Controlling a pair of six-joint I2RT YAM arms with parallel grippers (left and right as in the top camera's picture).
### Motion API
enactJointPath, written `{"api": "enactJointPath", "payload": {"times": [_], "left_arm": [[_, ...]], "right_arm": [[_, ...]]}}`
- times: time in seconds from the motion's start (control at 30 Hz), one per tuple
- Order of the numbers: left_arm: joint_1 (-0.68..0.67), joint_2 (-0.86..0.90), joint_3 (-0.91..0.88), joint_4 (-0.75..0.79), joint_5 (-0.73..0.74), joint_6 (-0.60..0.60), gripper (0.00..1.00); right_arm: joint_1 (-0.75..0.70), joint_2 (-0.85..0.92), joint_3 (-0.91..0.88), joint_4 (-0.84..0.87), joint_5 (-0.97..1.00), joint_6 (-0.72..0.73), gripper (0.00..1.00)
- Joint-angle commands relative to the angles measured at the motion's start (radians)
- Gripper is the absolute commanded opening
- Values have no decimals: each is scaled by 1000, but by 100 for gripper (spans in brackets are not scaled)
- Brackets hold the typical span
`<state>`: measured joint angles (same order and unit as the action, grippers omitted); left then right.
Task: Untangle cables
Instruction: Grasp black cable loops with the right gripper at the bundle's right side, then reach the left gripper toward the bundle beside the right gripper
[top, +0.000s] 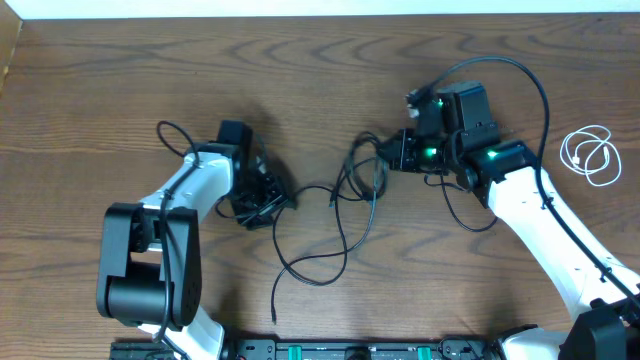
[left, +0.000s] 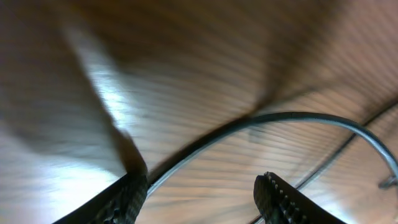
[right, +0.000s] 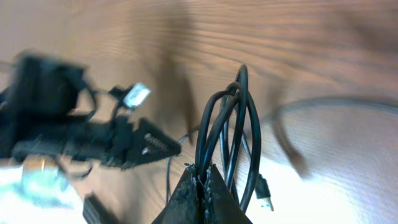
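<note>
Blk cable (top: 340, 215) sprawls mid table (top: 100, 80) btw both grippers, loose loops trailing toward front edge. R gripper (right: 202, 182) pressed together, pinching bunched loops. L gripper (left: 200, 190) spread, one strand touching a finger. White cable (top: 590, 155) coiled far right, well apart, beyond R arm (top: 540, 215).

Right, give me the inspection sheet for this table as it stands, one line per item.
Surface: wooden table, bare grain where visible.
Job's things: black cable strung between both arms, its loops bunched at the right arm; white cable coiled on its own, far right.
Clutter: nothing seen.
End effectors: left end effector open, with the black cable passing close by one finger; right end effector shut on the black cable's loops.
Cables: arm wiring arcs over the right arm.
Surroundings: pale strip along the far edge; base rail along the near edge.
</note>
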<state>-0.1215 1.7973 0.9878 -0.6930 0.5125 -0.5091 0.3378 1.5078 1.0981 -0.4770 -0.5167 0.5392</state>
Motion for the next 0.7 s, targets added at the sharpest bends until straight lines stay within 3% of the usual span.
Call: {"api": "enactJointPath", "payload": {"times": [0.0,0.17,0.43,0.6,0.67], "left_arm": [[-52,26,-41,51,44,22,62],[-113,26,-64,136,44,-29,61],[-231,26,-109,109,-32,-45,24],[-277,26,-134,11,-203,-45,19],[-276,26,-135,-27,-241,-43,8]], "right_arm": [[-7,-19,2,-65,261,250,1],[-6,-19,2,-92,292,377,2],[-2,-19,2,-132,493,377,2],[-2,-19,2,-156,570,377,1],[0,-19,2,-155,560,377,1]]}}
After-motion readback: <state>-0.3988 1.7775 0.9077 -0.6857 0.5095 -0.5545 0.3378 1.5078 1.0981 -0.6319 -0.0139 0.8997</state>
